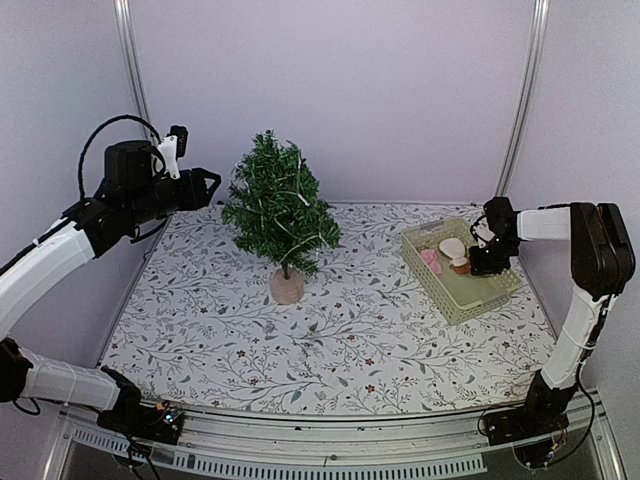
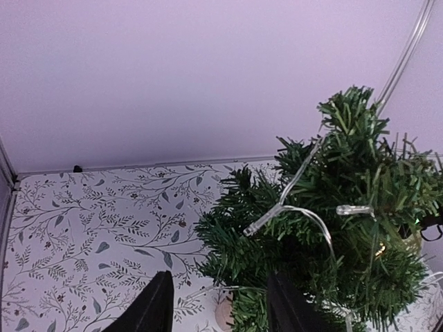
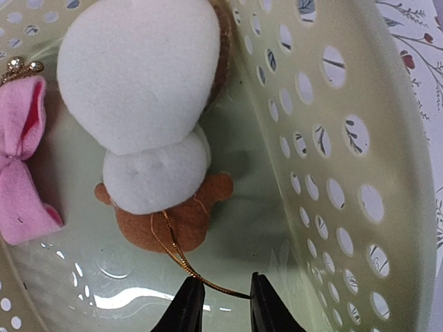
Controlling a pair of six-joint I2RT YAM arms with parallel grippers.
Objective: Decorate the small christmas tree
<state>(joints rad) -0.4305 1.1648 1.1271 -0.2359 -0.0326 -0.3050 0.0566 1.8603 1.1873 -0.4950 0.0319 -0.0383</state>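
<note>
Right wrist: right jaws stand slightly apart astride the gold cord [image 3: 181, 264]; left wrist: left jaws, apart, hover beside the small christmas tree [image 1: 280, 205].

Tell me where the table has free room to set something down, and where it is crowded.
Free: the table in front of the small christmas tree, and between tree and basket. Crowded: the basket, with ornaments and the right gripper.

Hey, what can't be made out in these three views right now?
Top external: ornaments in the basket too small to identify; right gripper covers some.
Left wrist: small christmas tree base mostly hidden by branches, bottom edge crops it.
Right wrist: pink bow cut by left edge; plush ornament cropped at top.
</note>
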